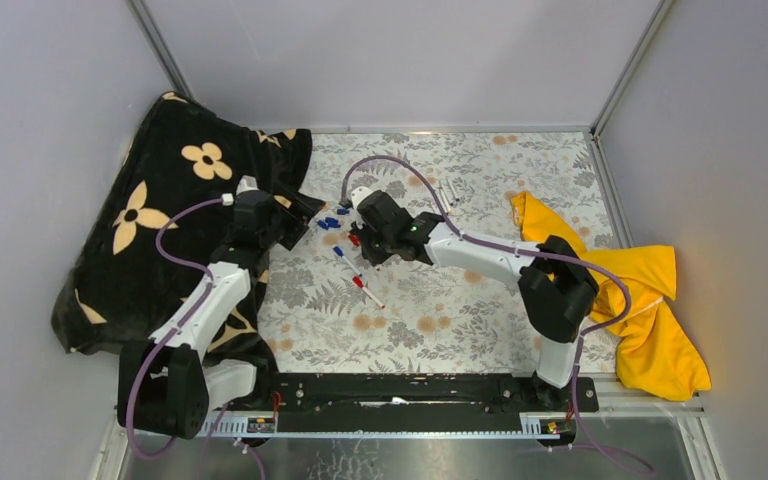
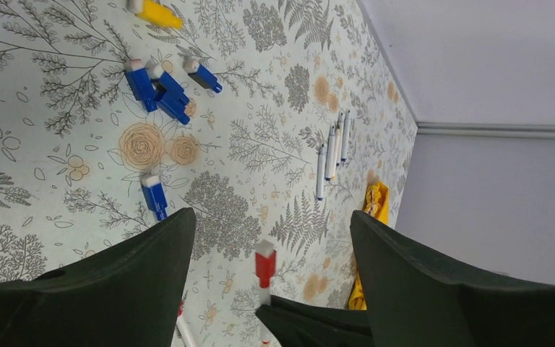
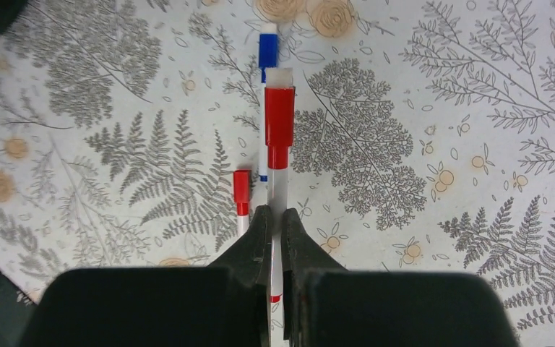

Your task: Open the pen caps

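Two dark fingers of the right pincer (image 3: 276, 217) are pressed together on the white barrel of the held pen (image 3: 278, 189). They clamp it a little below its red cap (image 3: 280, 119), which sits on the barrel and points away from the wrist. Just to the left in that wrist view, a second red-capped pen (image 3: 241, 191) lies on the fern-printed surface (image 3: 477, 108). Beyond it lies a blue-capped pen (image 3: 267, 50), nearly in line with the held one and partly hidden behind it.

The left pincer (image 2: 271, 220) hangs close by with its fingers (image 2: 115, 289) spread wide and nothing gripped. In its own view the red cap stands up in the gap, and neither finger touches it.

Farther out, three blue caps (image 2: 170, 97) lie clustered together, with a yellow cap (image 2: 160, 13) at the frame's top edge. Toward the far side of the surface, a few white pens (image 2: 332, 148) lie side by side, well apart from the caps.

From above, a black flowered cloth (image 1: 160, 220) is heaped at the left beneath the left arm. A yellow cloth (image 1: 650, 290) lies at the right edge.
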Tool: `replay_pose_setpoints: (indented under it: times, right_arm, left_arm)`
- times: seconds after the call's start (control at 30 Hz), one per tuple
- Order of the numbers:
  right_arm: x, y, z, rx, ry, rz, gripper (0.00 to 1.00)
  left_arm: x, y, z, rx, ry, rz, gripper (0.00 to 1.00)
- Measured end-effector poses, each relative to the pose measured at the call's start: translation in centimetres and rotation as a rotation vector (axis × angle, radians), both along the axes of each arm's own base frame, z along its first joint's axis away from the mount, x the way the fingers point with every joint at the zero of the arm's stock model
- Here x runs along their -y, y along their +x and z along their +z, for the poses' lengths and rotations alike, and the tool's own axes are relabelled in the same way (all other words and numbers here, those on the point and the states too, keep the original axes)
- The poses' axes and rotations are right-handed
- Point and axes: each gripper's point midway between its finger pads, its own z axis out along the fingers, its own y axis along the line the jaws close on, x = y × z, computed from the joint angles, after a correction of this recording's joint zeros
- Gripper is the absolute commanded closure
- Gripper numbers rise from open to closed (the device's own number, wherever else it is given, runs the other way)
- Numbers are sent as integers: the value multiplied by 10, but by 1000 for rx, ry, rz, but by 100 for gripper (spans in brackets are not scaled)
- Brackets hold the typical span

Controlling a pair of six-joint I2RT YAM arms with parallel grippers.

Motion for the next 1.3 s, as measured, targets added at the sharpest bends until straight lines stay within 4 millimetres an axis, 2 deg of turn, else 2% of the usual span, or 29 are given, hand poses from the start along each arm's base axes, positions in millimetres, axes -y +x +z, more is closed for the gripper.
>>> replay_pose_setpoints:
  times: [0.13,0.27,0.5,0.63,0.9,1.1,1.3]
  right_arm:
    - [-2,0,18,-9,61,17,100]
    - [-2,4,25,-26,95,22,100]
    - [-18,7,51,-40,187,55,100]
    - [-24,10,65,-62,246,71,100]
    - [-25,15,64,-124,300,76,100]
    - [-30,14,60,-164,328,89,100]
    - [-32,18,68,-176,376,94,100]
  left_arm:
    - [8,0,-9,-19,-1,-51,17]
    - [18,-2,-16,-38,-6,-100,20]
    - [41,2,-7,-3,-22,-184,25]
    - [50,2,-8,-3,-27,-213,27]
    - [56,4,-4,15,-43,-233,36]
    - [58,6,3,36,-66,-234,38]
    - [61,7,7,49,-79,-240,42]
